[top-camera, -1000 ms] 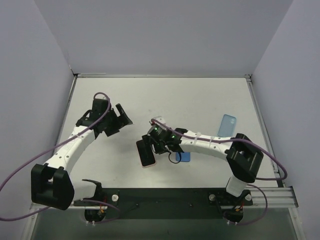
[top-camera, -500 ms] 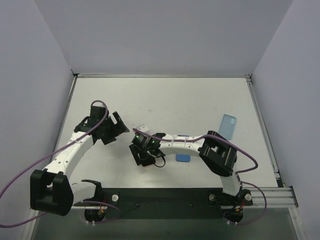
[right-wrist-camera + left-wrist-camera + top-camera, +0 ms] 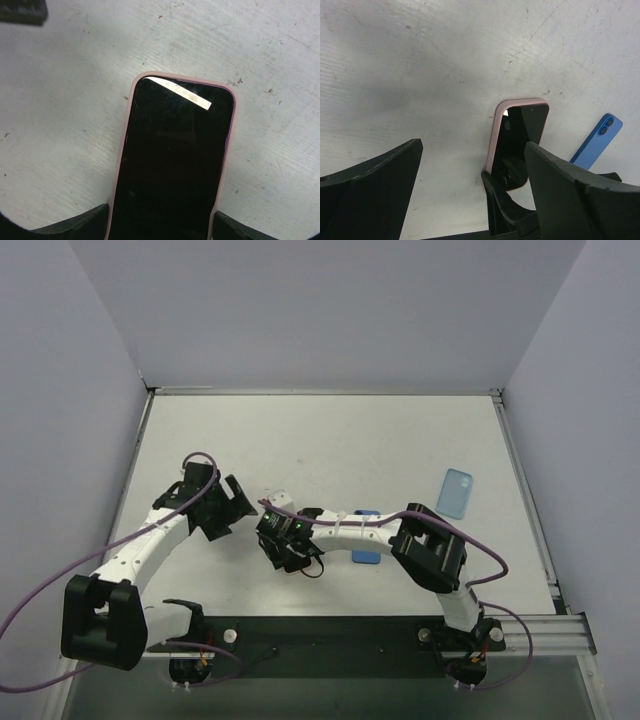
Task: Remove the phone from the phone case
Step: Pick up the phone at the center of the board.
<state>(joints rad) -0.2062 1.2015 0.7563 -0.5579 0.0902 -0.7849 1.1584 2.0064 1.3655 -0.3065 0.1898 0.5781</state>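
Observation:
A black-screened phone in a pink case (image 3: 175,165) sits between my right gripper's (image 3: 160,227) fingers, which press on its two long sides; its far end points away over the white table. In the top view the right gripper (image 3: 284,544) is left of centre and the case's end (image 3: 281,498) sticks out beyond it. My left gripper (image 3: 230,508) is open and empty just left of the phone, not touching it. In the left wrist view the phone (image 3: 520,135) lies ahead and right, between the wide-apart fingers (image 3: 380,175).
A dark blue phone (image 3: 367,554) lies face down under the right forearm and also shows in the left wrist view (image 3: 596,141). A light blue case (image 3: 456,492) lies at the right. Walls enclose the table on three sides.
My right gripper has moved down and closed on the cased phone. My left gripper has shifted slightly nearer and stayed open.

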